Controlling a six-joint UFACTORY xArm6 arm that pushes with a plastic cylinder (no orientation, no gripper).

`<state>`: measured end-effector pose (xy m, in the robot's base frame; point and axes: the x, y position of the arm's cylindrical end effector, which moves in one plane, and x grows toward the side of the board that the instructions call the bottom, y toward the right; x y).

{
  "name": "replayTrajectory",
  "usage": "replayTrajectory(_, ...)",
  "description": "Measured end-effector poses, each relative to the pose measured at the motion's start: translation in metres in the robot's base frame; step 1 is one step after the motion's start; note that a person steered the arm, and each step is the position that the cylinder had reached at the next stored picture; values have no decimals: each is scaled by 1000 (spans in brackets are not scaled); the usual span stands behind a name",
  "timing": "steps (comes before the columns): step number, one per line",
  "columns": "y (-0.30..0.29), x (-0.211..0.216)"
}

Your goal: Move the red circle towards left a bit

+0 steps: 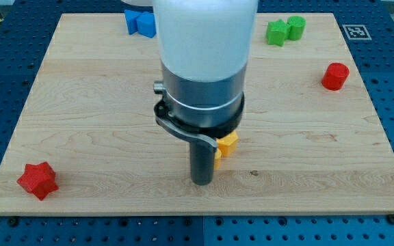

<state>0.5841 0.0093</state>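
Note:
The red circle (335, 76), a short red cylinder, stands near the board's right edge in the upper half. My tip (202, 182) rests on the board at the lower middle, far to the left of and below the red circle. A yellow block (225, 145) sits just right of the rod, partly hidden by it; its shape is unclear. The arm's wide body covers the middle of the board above the tip.
A red star (37, 180) lies at the lower left corner. A blue block (141, 22) sits at the top, left of the arm. A green star (276, 32) and a green cylinder (296, 26) touch at the top right. The wooden board (81, 102) lies on a blue table.

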Motion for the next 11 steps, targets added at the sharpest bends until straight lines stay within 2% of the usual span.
replayTrajectory(1,56,8)
replayTrajectory(4,239,-99)
replayTrajectory(5,280,-117)
replayTrajectory(6,307,-153)
replayTrajectory(7,305,-198)
replayTrajectory(8,298,-201)
replayTrajectory(11,209,-201)
